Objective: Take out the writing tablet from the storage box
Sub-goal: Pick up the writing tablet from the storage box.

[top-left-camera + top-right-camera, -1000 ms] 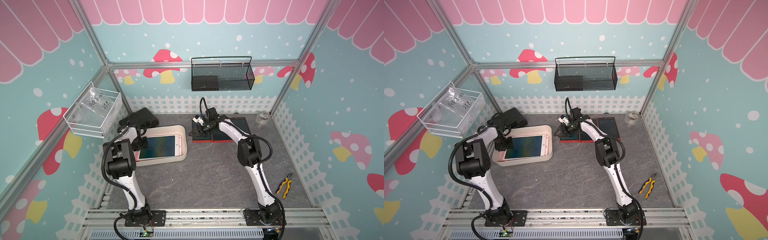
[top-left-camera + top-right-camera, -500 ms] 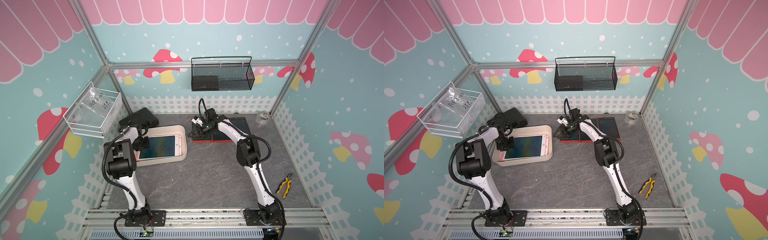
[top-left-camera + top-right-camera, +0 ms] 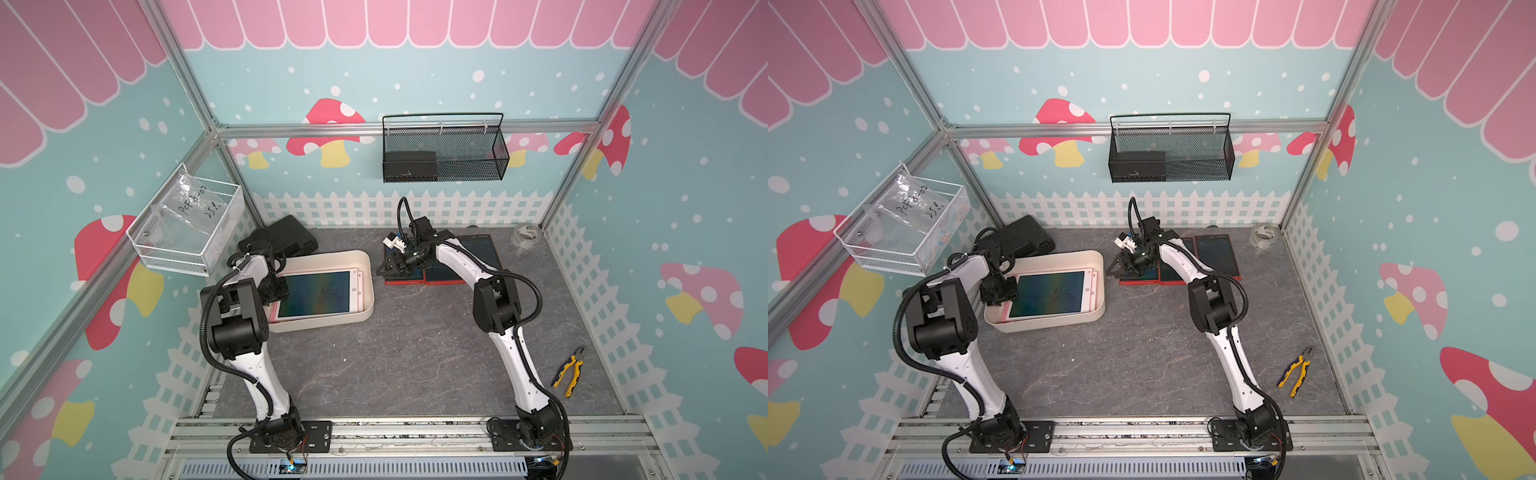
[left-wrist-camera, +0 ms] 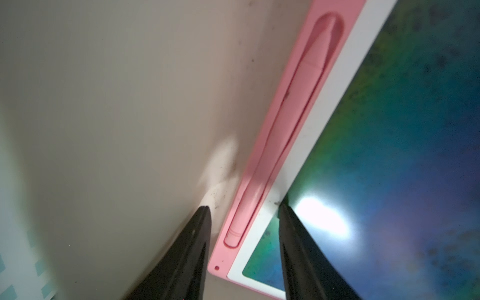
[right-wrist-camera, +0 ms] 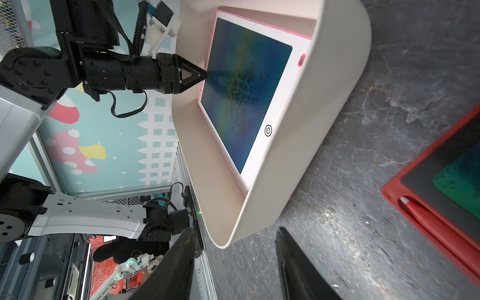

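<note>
Grey stone-look table (image 3: 415,353), walled cell

Storage box (image 3: 324,322): cream, shallow, on the table's left side in both top views, just in front of a black hard case (image 3: 286,237)

Writing tablet (image 3: 316,293): pink frame, white bezel, dark screen with a rainbow sheen. Lies flat inside the storage box, screen up; not yet out. A second pink edge shows under it at the far side, so there may be another one below; cannot tell

Red tablets (image 3: 482,253): three side by side on the table, right of the box and apart from it

Left gripper (image 4: 242,205): down inside the box at the tablet's left end. Jaws apart, one tip by the box floor, the other over the screen, the pink border strip between them; not clamped on it

Right gripper (image 5: 233,231): low at the left edge of the red tablets, pointing toward the box. Jaws apart, nothing between them

Stylus (image 4: 285,124): pink, seated in its slot in the border strip

Pliers (image 3: 569,370): yellow handles, far right of the table
</note>
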You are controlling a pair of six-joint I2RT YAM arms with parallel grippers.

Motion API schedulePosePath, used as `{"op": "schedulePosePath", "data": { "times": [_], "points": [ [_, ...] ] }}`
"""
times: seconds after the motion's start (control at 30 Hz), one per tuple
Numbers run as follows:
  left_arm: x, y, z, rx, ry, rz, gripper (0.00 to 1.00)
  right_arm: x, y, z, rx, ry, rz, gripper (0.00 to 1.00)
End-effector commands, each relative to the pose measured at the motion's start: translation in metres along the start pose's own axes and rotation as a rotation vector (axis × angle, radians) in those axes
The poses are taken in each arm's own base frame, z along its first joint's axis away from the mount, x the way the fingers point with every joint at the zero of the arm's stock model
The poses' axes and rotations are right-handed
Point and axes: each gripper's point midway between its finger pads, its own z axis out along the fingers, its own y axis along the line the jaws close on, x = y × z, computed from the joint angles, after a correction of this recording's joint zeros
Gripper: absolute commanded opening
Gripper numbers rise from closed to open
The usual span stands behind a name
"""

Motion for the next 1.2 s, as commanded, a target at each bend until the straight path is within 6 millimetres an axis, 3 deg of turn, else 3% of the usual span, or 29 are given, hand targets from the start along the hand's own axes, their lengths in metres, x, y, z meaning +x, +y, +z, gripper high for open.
{"op": "schedulePosePath", "data": {
  "times": [0.0,0.37,0.67,0.93,1.17],
  "points": [
    [0.033,0.003,0.032,0.003,0.149,0.054,0.47,0.004,0.006,0.001,-0.017,0.015,-0.024,0.52],
    [0.041,0.0,0.039,0.126,0.221,0.027,0.51,-0.002,0.012,-0.012,-0.021,-0.01,-0.047,0.52],
    [0.043,-0.017,0.037,0.18,0.238,0.057,0.5,-0.008,0.012,-0.023,-0.031,-0.032,-0.043,0.52],
    [0.039,-0.061,0.017,0.249,0.235,0.16,0.48,-0.007,0.005,-0.018,-0.04,-0.025,-0.013,0.52],
    [0.037,-0.079,0.017,0.265,0.247,0.179,0.47,0.0,0.002,-0.012,-0.069,-0.004,0.014,0.52]
  ]
}}
